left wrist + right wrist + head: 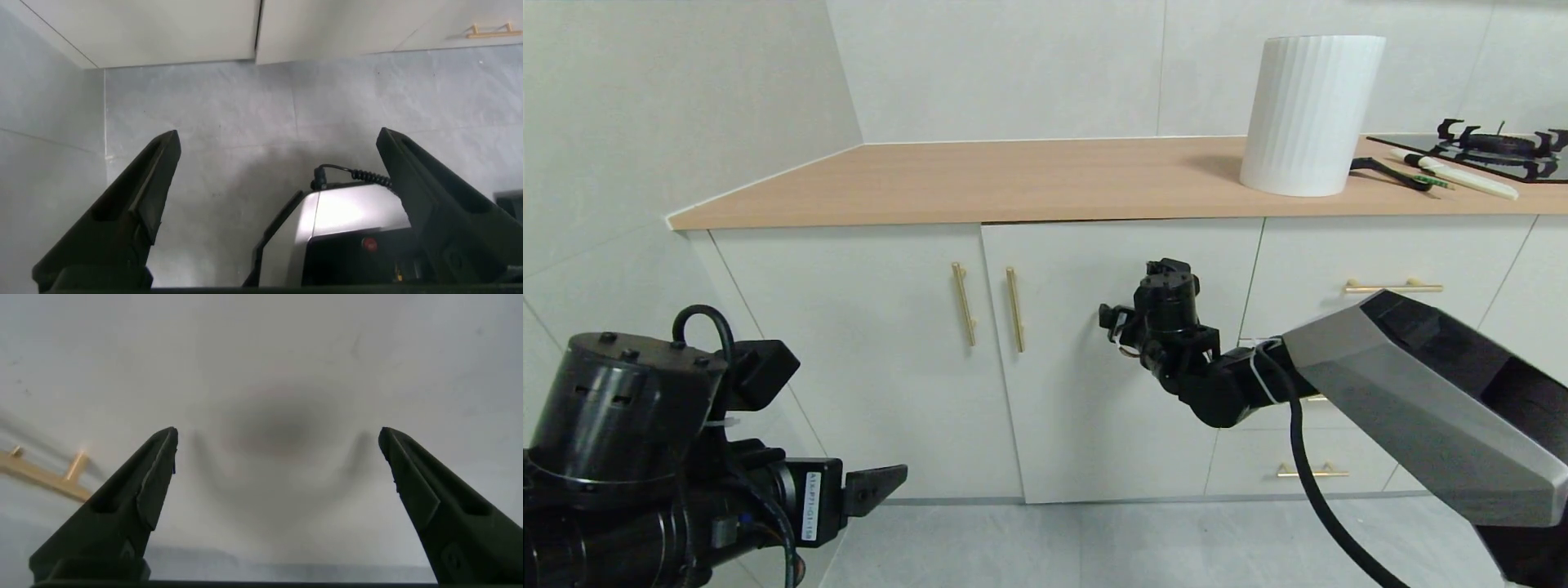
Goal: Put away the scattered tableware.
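Note:
Two pieces of tableware lie on the wooden countertop (1013, 180) at its far right: a black utensil (1392, 173) and a long cream-coloured one (1462, 175). A tall white ribbed holder (1311, 114) stands just left of them. My right gripper (1115, 327) hangs below the counter, close to the white cabinet door (1094, 392), right of its gold handle (1014, 309). In the right wrist view this gripper (278, 437) is open and faces the bare door, with nothing between the fingers. My left gripper (878, 483) is low at the left, open over the grey floor (245, 106).
A second gold handle (964, 304) marks the neighbouring door. Drawers with gold handles (1392, 286) sit to the right. A black stove burner (1503, 147) stands at the counter's far right end. White tiled walls close off the left side and the back.

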